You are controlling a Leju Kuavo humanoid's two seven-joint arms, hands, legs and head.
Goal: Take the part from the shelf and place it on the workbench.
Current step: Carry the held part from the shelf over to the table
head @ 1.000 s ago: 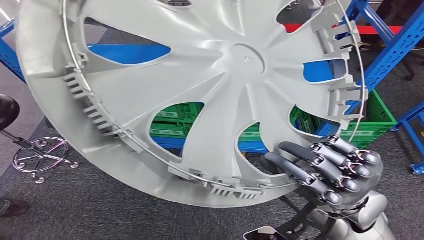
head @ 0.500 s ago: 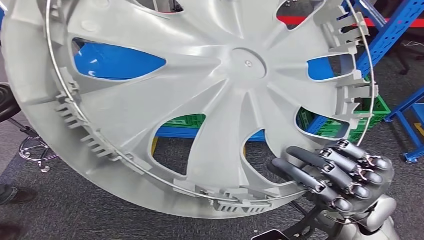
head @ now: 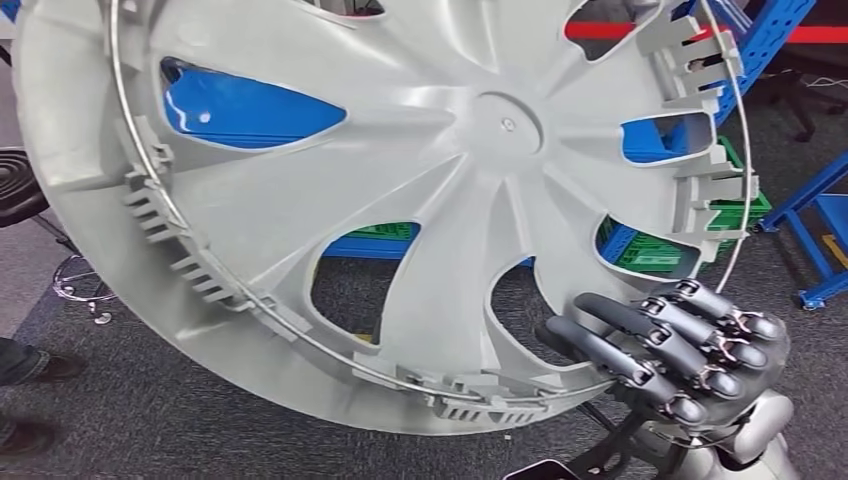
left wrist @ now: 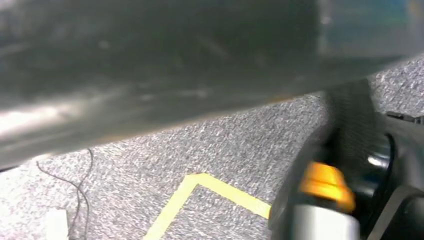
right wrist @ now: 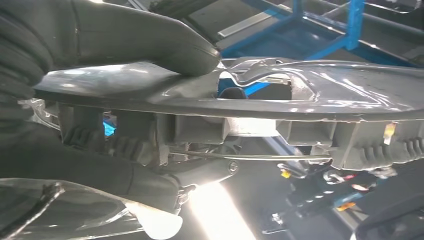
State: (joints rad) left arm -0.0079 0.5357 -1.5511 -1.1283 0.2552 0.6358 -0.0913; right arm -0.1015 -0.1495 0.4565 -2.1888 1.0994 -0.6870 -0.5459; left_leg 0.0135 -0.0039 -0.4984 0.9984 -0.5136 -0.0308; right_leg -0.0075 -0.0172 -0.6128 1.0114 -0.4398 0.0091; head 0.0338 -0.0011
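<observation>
our right hand (head: pixel 665 355) grips the lower rim of the big grey wheel cover (head: pixel 400 190), holding it up close before us over the carpet; we cannot tell how our left hand's fingers lie

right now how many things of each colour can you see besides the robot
silver: 1, the wheel cover
green: 1 stack of crates
blue: 2 shelf frames
chrome and black: 1 stool
total: 5
</observation>
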